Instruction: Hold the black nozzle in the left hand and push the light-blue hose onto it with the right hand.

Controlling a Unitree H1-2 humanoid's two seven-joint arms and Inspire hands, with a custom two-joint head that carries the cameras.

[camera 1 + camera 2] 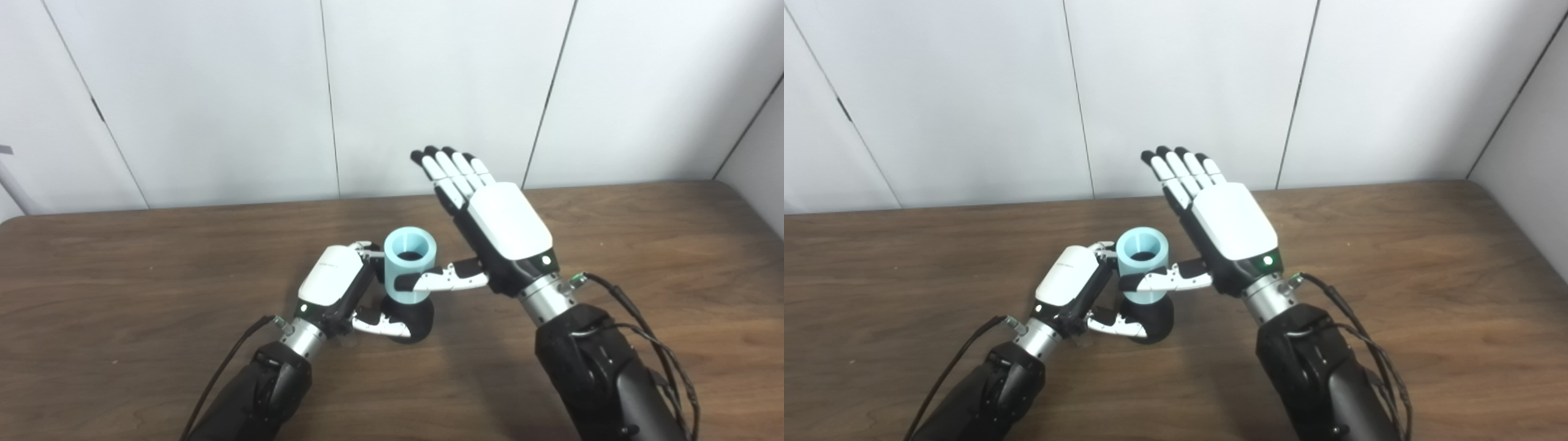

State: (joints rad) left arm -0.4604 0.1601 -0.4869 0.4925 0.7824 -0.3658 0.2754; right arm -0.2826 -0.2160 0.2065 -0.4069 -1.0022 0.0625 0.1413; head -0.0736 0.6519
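The bench (612, 257) carries the whole assembly near its middle, directly in front of me. My right hand (490, 220) stands wide, fingers straight and pointing away from me; only its thumb reaches sideways and touches the wall of the light-blue hose (409, 263). It grips nothing. My left hand (337, 288) is closed around the black nozzle (416, 315), thumb across the front of the nozzle body, the other fingers hidden behind it.

The hose stands upright, open end up, with its lower end seated on the nozzle. I cannot tell how deep the seating goes, because the joint is partly covered by both thumbs.

To finish the step well, I judge the following:
- Keep the left hand firm and the nozzle base flat on the bench, so the push has a fixed reaction.
- Apply the right hand along the hose axis, straight down.
- Avoid side load from the thumb; it is likely to tilt the hose and jam it.
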